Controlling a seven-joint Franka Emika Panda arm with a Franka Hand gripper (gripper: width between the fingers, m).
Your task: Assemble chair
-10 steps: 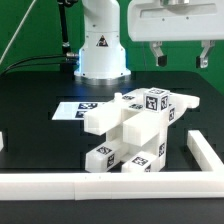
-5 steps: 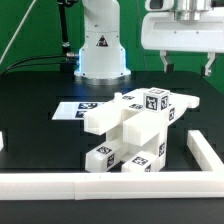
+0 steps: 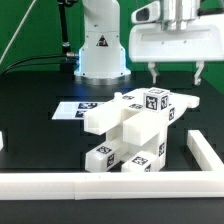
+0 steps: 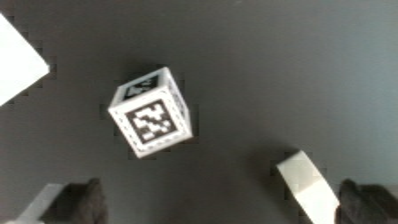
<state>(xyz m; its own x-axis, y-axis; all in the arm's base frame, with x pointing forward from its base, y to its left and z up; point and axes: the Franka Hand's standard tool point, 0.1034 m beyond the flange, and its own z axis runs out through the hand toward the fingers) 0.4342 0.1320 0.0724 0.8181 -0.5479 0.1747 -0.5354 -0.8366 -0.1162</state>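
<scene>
The white chair (image 3: 132, 130) lies joined and tipped over in the middle of the black table, a blocky stack of seat, legs and uprights with several black-and-white tags. My gripper (image 3: 176, 72) hangs open and empty in the air behind and above the chair's right end in the exterior view. Its two dark fingers (image 3: 153, 73) are spread wide apart and touch nothing. In the wrist view a white tagged block of the chair (image 4: 153, 113) shows from above, and my gripper (image 4: 222, 203) is wide open with nothing between the fingertips.
The marker board (image 3: 72, 108) lies flat on the table left of the chair. A long low white border rail (image 3: 120, 184) runs along the front and up the right side. The robot's white base (image 3: 100, 45) stands at the back.
My gripper moved lower and sideways over the last second. It stays open and empty. The chair has not moved.
</scene>
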